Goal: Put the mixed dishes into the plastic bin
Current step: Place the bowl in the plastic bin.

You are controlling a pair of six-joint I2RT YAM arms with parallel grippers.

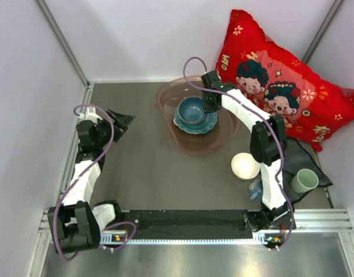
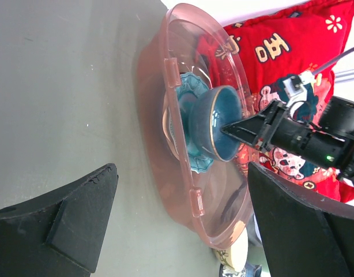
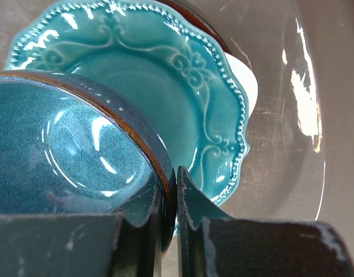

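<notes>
The plastic bin (image 1: 165,98) stands at the back middle of the table. Inside it lies the teal scalloped plate (image 1: 203,126), and the blue bowl (image 1: 191,109) is on or just over that plate. My right gripper (image 1: 210,104) is shut on the bowl's rim, one finger inside (image 3: 139,202) and one outside. In the right wrist view the bowl (image 3: 67,150) fills the left, the plate (image 3: 183,86) lies behind it, and a white dish edge (image 3: 246,81) shows under the plate. My left gripper (image 1: 122,122) stands open and empty at the left, facing the bin (image 2: 177,75).
A cream-white bowl (image 1: 245,165), a small blue mug (image 1: 256,188) and a pale green cup (image 1: 304,180) stand near the right arm. The cup rests on a dark grey cloth (image 1: 301,161). A red cartoon pillow (image 1: 281,75) leans in the back right corner.
</notes>
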